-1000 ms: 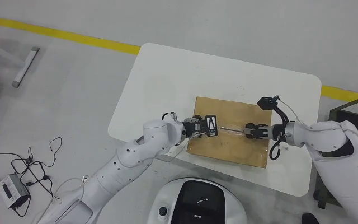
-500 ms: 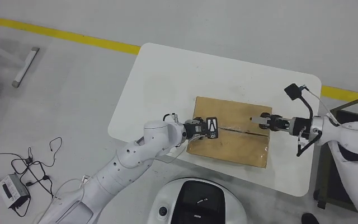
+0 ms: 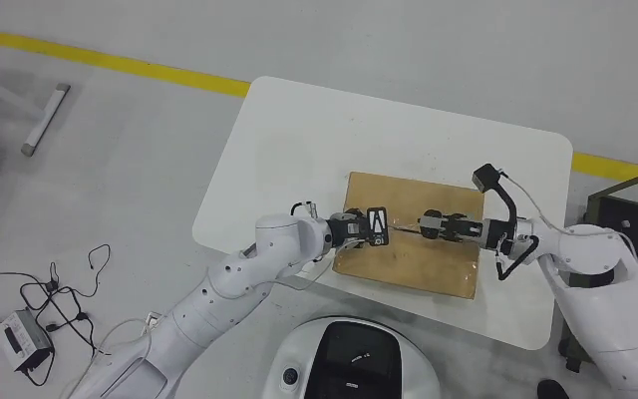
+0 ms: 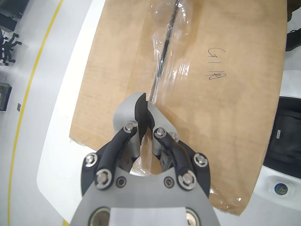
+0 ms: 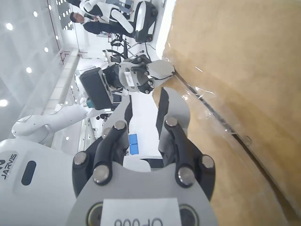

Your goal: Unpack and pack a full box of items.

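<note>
robotics lab: yellow floor line [image 3: 120, 63], other white robot [image 5: 118, 18], ceiling lights [image 5: 9, 26].

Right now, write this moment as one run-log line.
box: shut, taped, on table | left gripper: shut on tape | right gripper: open over seam

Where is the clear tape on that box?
In the top view the clear tape runs along the centre seam of the cardboard box, between the left end effector, which pinches one end, and the right end effector.

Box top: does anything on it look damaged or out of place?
The clear tape down the middle of the box is wrinkled and bubbled, not flat, and one end is lifted off the cardboard, pinched in the left claw.
</note>
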Motion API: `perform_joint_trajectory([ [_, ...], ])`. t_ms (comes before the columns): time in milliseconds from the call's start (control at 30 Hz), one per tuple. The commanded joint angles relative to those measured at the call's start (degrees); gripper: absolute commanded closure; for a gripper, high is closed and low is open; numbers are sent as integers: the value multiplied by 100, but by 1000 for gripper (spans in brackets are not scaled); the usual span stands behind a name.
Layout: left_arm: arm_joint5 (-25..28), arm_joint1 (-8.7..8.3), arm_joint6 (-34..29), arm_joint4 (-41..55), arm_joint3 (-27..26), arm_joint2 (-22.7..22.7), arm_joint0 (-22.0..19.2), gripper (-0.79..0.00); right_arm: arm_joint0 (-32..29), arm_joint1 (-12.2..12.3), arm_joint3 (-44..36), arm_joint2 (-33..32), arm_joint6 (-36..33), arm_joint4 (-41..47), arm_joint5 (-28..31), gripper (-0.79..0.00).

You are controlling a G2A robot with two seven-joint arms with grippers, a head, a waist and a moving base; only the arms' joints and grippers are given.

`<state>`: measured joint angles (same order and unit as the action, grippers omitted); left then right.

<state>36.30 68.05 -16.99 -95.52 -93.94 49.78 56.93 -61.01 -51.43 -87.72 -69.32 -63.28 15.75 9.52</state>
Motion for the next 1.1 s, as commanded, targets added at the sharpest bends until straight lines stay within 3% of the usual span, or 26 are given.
perform_joint_trajectory([
  [0,18,3,9,4,3,5,1,0,51,-4,101,110,-18,-341,-63,0],
  [333,53,24,34,-16,38,18,-16,0,362,-85,543,530,142,-1071,-290,0],
  [500,41,22,45,-13,-19,76,7,0,456,-106,483,474,138,-813,-174,0],
  [700,42,-5,93,8,-286,218,118,0,385,-59,128,248,118,-817,-131,0],
  [900,6,-48,149,18,-594,427,280,0,429,-99,470,526,167,-1259,-311,0],
  [1067,-32,-85,153,15,-819,609,423,0,483,-132,533,522,259,-1026,-139,0],
])
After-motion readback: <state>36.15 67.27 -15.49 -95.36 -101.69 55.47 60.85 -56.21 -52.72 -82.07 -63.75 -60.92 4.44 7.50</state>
